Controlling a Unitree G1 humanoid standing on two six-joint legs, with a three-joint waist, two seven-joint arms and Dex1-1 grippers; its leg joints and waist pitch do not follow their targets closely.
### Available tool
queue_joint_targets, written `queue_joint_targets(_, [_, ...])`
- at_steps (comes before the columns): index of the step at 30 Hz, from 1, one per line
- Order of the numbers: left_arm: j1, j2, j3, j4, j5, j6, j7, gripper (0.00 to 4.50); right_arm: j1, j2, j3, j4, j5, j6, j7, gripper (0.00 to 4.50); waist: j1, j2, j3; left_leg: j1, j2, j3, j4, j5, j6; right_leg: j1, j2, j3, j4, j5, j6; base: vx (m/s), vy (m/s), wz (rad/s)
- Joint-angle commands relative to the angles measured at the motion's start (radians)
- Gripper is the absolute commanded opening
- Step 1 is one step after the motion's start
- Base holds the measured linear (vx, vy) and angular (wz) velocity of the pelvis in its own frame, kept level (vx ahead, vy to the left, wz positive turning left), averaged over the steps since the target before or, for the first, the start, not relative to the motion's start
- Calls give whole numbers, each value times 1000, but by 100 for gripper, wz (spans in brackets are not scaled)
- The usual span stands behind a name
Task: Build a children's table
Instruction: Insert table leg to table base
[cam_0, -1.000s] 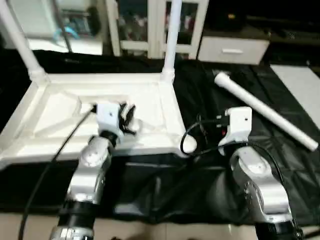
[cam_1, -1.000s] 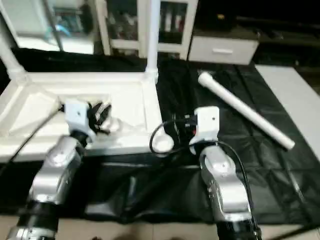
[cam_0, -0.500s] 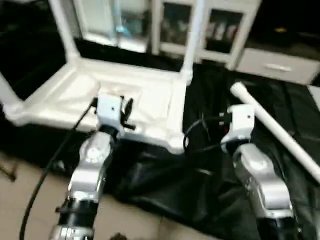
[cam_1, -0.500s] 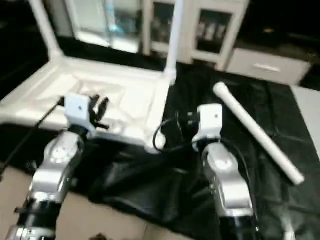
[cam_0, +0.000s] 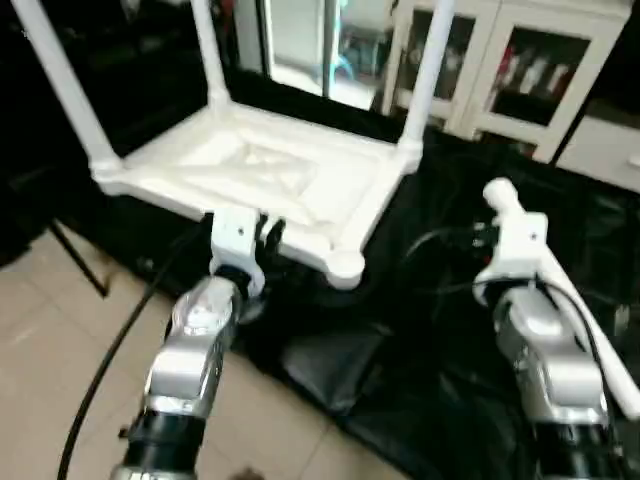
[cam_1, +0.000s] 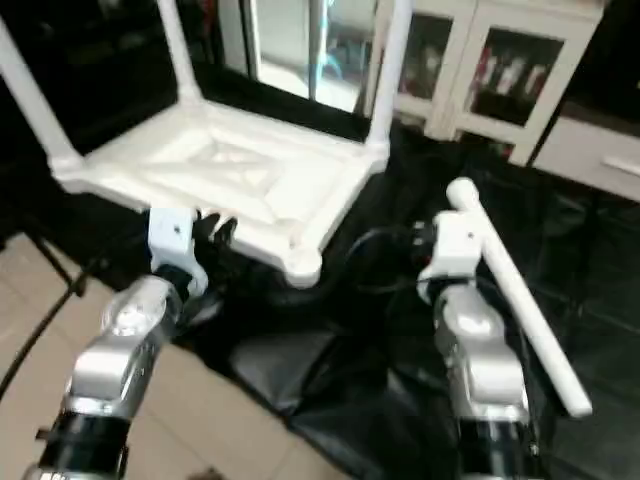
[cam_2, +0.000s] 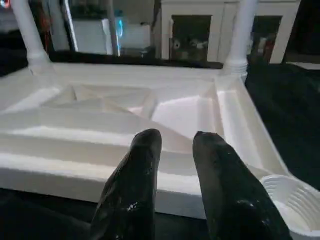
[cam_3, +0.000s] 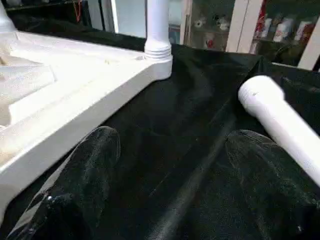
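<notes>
On the black-draped work table (cam_0: 450, 400), our view has swung leftward; both grippers moved too. Tabletop (cam_0: 260, 170) lies inverted, three legs (cam_0: 425, 70) seated. Fourth leg (cam_1: 510, 290) lies loose at three o'clock, beside right gripper (cam_3: 170, 165), spread empty. Left gripper (cam_2: 175, 150), narrowly parted, holds nothing.

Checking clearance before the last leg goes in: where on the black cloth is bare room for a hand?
Bare black cloth lies between the upturned white plastic tabletop and the loose white tapered leg; the open right gripper faces that strip. It is crowded at the tabletop's near rim, where the left gripper hangs beside the empty corner socket.
</notes>
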Motion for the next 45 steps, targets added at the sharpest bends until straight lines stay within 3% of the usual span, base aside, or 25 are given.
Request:
queue_joint_targets(1, [26, 19, -21, -41, -37, 19, -73, 146, -30, -25, -40, 29, 21, 29, 24, 401, -16, -13, -49, 6, 106, -31, -85, -70, 88, 66, -107, 48, -115, 57, 261, -107, 77, -6])
queue_joint_targets(2, [35, 24, -31, -60, -47, 29, -94, 146, -45, -44, -54, 47, 24, 36, 29, 407, -24, -2, -47, 51, 157, -37, -102, -201, 65, 39, -135, 66, -125, -83, 93, -100, 90, 11])
queue_joint_targets(4, [40, 24, -35, -72, -51, 38, -100, 146, -54, -60, -58, 60, 22, 35, 31, 420, -38, -11, -32, 38, 121, 2, -108, -302, -11, 51, -145, 67, -152, -234, -40, -93, 91, 12])
queue_joint_targets(8, [51, 16, -27, -78, -32, 63, -62, 146, -71, -75, -51, 58, 27, 43, 45, 444, -43, -29, -30, 32, 96, 35, -102, -274, -18, 40, -148, 60, -185, -451, -22, -66, 86, 3])
queue_joint_targets(13, [58, 7, -5, -86, -50, 10, -55, 146, 6, -19, -3, -48, 31, 65, 51, 444, -55, -39, -47, 10, 105, 36, -105, -185, -5, 47, -148, 66, -156, -198, -76, -19, 51, -2])
queue_joint_targets(15, [57, 7, -5, -93, -46, 15, -50, 146, 36, 14, -8, -68, 56, 89, 36, 444, -54, -42, -48, 36, 99, 68, -90, -207, -50, 29, -124, 84, -158, -210, -65, 0, 0, 0])
queue_joint_targets(16, [59, 7, -5, -98, -47, 17, -50, 146, 49, 24, -10, -77, 64, 93, 31, 444, -53, -36, -45, 88, 95, 99, -80, -316, -109, -4, -78, 93, -173, -314, -44, 23, 19, -24])
queue_joint_targets(19, [62, 7, -5, -102, -47, 24, -49, 146, 63, 35, -14, -92, 71, 94, 24, 444, -53, -45, -35, 99, 82, 115, -77, -379, -113, -22, -47, 115, -181, -356, -12, 31, 21, -45])
queue_joint_targets(25, [58, 12, -10, -98, -49, 20, -62, 146, 88, 66, -49, -154, 84, 97, -9, 444, -51, -62, -47, 77, 18, 121, -68, -277, -82, 71, 1, 202, -146, -167, -116, 85, 26, -59])
queue_joint_targets(27, [58, 13, -14, -101, -48, 24, -69, 146, 102, 73, -61, -175, 88, 98, -20, 444, -34, -65, -46, 65, -18, 105, -47, -215, -83, 119, 28, 272, -151, -106, -136, 101, 11, -57])
queue_joint_targets(29, [59, 14, -17, -102, -49, 25, -75, 146, 117, 78, -69, -193, 94, 97, -31, 444, -34, -57, -50, 74, -24, 86, -55, -143, -97, 125, 60, 282, -133, 0, -106, 124, 19, -53])
queue_joint_targets(31, [58, 14, -19, -101, -49, 25, -78, 146, 127, 79, -68, -205, 96, 95, -36, 444, -37, -45, -58, 114, -11, 78, -70, -96, -88, 103, 88, 265, -103, 103, -63, 119, 16, -48])
queue_joint_targets(32, [57, 14, -21, -100, -50, 23, -81, 146, 134, 80, -66, -214, 94, 94, -39, 444, -79, -43, -64, 240, 98, 49, -101, 37, 10, -26, 45, 175, -21, 109, -44, 163, -29, -39])
queue_joint_targets(33, [54, 14, -24, -96, -51, 23, -83, 146, 143, 84, -65, -227, 92, 94, -42, 444, -99, -63, -45, 268, 146, 67, -97, 16, 49, -81, -36, 144, -21, 12, -106, 163, -29, -39])
queue_joint_targets(34, [54, 14, -24, -96, -51, 23, -83, 146, 143, 84, -65, -227, 92, 94, -42, 444, -91, -81, -41, 238, 80, 114, -63, -61, 35, -35, -35, 169, -57, 15, -165, 181, -35, -45])
queue_joint_targets(35, [52, 13, -27, -93, -52, 23, -86, 146, 148, 87, -66, -236, 91, 95, -43, 444, -20, -113, -44, 75, -98, 124, 95, -283, 24, 164, -67, 369, -140, -30, -316, 171, 15, -32])
queue_joint_targets(36, [50, 12, -30, -91, -53, 23, -89, 146, 152, 90, -67, -245, 90, 98, -46, 444, 15, -101, -50, 46, -80, 75, 130, -246, 3, 192, -118, 408, -142, 8, -364, 171, 15, -32])
queue_joint_targets(37, [50, 11, -32, -89, -53, 23, -90, 146, 155, 92, -67, -250, 90, 100, -47, 444, 9, -105, -32, 1, -72, 39, 155, -195, -30, 197, -100, 421, -138, 46, -378, 147, 44, -43])
queue_joint_targets(38, [50, 9, -35, -87, -51, 23, -90, 146, 161, 95, -65, -259, 89, 103, -50, 444, 3, -104, -35, -58, -76, -13, 178, -83, -107, 214, -65, 401, -107, 260, -334, 72, 44, -58])
queue_joint_targets(39, [51, 9, -37, -87, -50, 24, -90, 146, 163, 95, -65, -262, 89, 104, -50, 444, 8, -66, -46, -71, -52, -76, 129, 40, -148, 184, -19, 379, -99, 539, -219, 72, 44, -58])
queue_joint_targets(40, [50, 8, -37, -87, -50, 24, -90, 146, 163, 96, -64, -264, 88, 105, -50, 444, -4, -43, -34, -50, -52, -82, 51, 111, -143, 150, 41, 339, -104, 477, -154, -140, 43, -63])
queue_joint_targets(41, [49, 6, -37, -85, -49, 27, -87, 146, 164, 94, -61, -269, 88, 108, -50, 444, -36, 23, -38, 27, -22, -90, -52, 146, -51, 84, 104, 276, -123, 163, 27, -277, 67, -66])
queue_joint_targets(42, [49, 5, -37, -85, -49, 28, -87, 146, 164, 94, -60, -270, 89, 109, -50, 444, -71, 23, -63, 118, 225, -184, -107, -14, -26, -44, 5, 139, 95, -204, 113, -277, 67, -66])
queue_joint_targets(43, [48, 5, -37, -84, -49, 28, -87, 146, 164, 94, -60, -270, 89, 109, -50, 444, -49, 16, -61, 104, 240, -165, -104, -54, -43, -38, -26, 110, 122, -208, 112, -65, 92, -46])
queue_joint_targets(45, [50, -3, -31, -82, -53, 29, -78, 146, 165, 90, -56, -277, 87, 116, -48, 444, -72, 12, -48, 82, 137, -20, -120, -91, -8, -46, -39, 24, 67, 0, 60, 85, 94, -35])
